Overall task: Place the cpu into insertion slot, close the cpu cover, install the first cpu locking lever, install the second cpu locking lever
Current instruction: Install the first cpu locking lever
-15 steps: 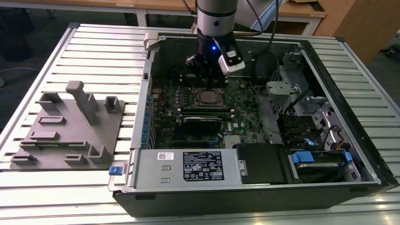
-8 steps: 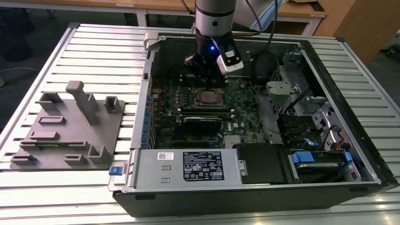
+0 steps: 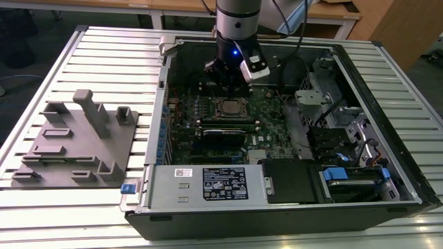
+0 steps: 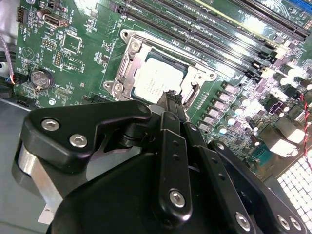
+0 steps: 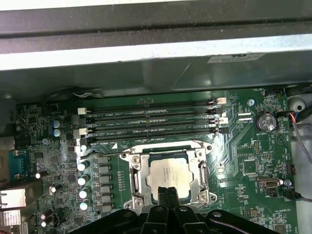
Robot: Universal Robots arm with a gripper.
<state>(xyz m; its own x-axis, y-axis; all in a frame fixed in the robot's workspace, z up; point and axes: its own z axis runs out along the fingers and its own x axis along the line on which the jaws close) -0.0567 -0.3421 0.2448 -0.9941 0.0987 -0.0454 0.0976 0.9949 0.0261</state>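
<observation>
The cpu lies flat in the insertion slot on the green board, its pale silvery top showing. The cpu cover, a silver frame, lies down around it, so the chip shows through the window. In the second wrist view the cpu and the cpu cover look the same. Thin metal lever rods run along the socket's sides; I cannot tell whether they are latched. My gripper is shut with nothing in it, its tips just over the chip's edge. From the exterior view the gripper hangs above the socket.
Long black memory slots run beside the socket, and the case wall stands beyond them. A row of capacitors flanks the socket. On the exterior view's left a grey fixture sits on the table. The power supply and drive cage crowd the case.
</observation>
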